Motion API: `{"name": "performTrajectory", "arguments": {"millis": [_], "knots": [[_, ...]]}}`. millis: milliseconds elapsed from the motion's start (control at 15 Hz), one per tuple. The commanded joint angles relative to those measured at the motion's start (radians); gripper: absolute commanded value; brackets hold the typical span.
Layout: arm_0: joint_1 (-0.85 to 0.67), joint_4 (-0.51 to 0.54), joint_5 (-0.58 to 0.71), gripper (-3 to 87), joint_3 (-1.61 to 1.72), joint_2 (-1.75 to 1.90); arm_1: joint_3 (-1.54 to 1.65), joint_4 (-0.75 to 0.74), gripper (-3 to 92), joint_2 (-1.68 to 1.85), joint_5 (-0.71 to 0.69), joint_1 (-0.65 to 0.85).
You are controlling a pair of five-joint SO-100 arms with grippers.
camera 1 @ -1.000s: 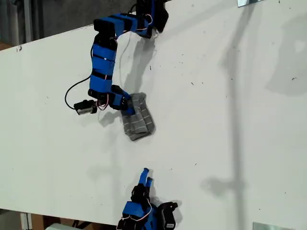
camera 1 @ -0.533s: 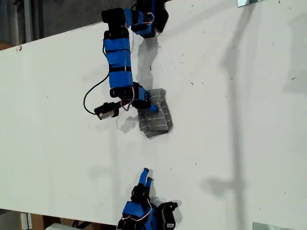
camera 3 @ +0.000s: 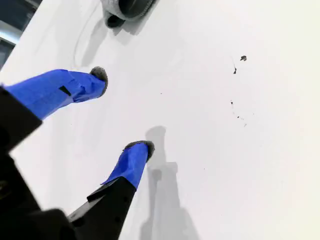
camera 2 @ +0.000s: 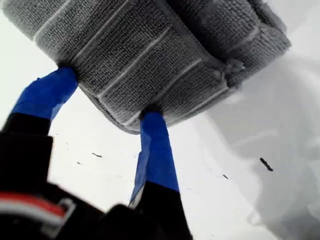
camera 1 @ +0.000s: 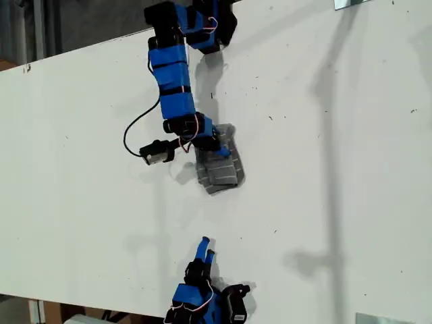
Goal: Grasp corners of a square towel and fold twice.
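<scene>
On the white worktop (camera 1: pixel 324 202), one towel (camera 1: pixel 221 169) is seen, folded into a small thick pad. It lies well apart from the second pincer (camera 3: pixel 122 112), which is spread apart and empty. The first pincer (camera 2: pixel 107 92) is pressed against the towel's folded edge with its jaws apart; a firm grasp cannot be confirmed. The cloth is judged soft, light and limp, best taken at a corner. Two arms are counted.

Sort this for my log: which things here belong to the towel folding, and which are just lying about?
Job:
the towel, already folded small
my first gripper, tips against the towel's edge
my second gripper, open over bare table

Just there:
the white table
metal bracket at its edge
</scene>
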Motion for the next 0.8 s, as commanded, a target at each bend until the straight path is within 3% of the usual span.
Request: {"name": "performTrajectory", "arguments": {"millis": [0,200,333,733], "knots": [[-0.003,-0.018,-0.015,24.3,0.006,0.008,-0.009,-0.063,29.6,-0.04,0.028,-0.034],[0.006,-0.018,-0.02,24.3,0.006,0.008,-0.006,-0.201,29.1,-0.121,0.034,-0.049],[0.006,-0.018,-0.021,24.3,0.006,0.008,-0.043,-0.207,29.9,-0.146,0.035,-0.055],[0.018,-0.018,-0.018,24.2,0.006,0.008,-0.117,0.048,30.2,0.137,0.0,0.0]]}}
